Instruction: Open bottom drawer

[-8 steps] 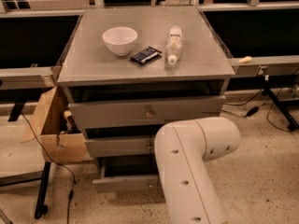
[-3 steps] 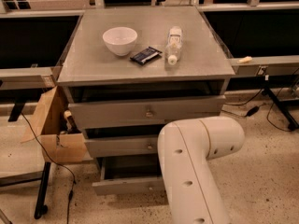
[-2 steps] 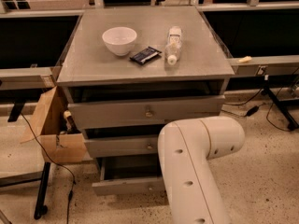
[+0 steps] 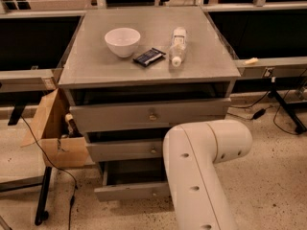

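Note:
The bottom drawer (image 4: 129, 191), the narrowest grey front with a small round knob (image 4: 154, 193), stands pulled out from the grey cabinet (image 4: 144, 73), with its dark inside showing above the front. My white arm (image 4: 201, 171) reaches in from the lower right and covers the drawer's right end. My gripper is hidden behind this arm link and does not show. The mid-sized drawer front (image 4: 124, 150) and the widest top front (image 4: 144, 114) sit above, both slightly out.
On the cabinet top lie a white bowl (image 4: 123, 41), a dark packet (image 4: 149, 56) and a plastic bottle (image 4: 177, 46). A cardboard box (image 4: 55, 133) hangs at the cabinet's left. A black stand leg (image 4: 43, 195) and cables (image 4: 261, 113) lie on the speckled floor.
The white arm has shifted slightly to the right since the earliest frame. The bottom drawer has moved slightly further out.

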Motion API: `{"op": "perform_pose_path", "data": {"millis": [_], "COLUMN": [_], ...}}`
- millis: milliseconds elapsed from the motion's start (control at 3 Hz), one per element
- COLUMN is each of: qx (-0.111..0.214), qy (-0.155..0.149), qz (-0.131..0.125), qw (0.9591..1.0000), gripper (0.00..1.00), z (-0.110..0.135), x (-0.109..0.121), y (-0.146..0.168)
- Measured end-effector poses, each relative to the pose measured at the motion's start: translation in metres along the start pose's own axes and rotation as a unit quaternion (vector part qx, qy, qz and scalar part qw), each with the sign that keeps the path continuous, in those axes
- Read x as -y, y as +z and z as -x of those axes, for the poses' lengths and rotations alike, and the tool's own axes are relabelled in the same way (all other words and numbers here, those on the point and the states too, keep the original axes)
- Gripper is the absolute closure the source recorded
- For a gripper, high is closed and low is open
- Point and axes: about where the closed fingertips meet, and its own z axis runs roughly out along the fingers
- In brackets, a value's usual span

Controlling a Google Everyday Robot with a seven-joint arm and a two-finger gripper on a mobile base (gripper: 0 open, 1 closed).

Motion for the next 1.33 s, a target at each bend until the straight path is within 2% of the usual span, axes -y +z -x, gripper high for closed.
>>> {"op": "perform_pose_path", "data": {"millis": [667,1000,1333], "qx": [0.004,0.004,0.004], "qy": [0.005,0.005,0.005], "qz": [0.007,0.007,0.007], "qw": [1.0000,1.0000,1.0000], "gripper": [1.00,0.85,0.62], "z": [0.0011,0.0019,0.0022], "x": [-0.0012,0.0010,0.0020], "y": [-0.0008,-0.0027,-0.0036]}}
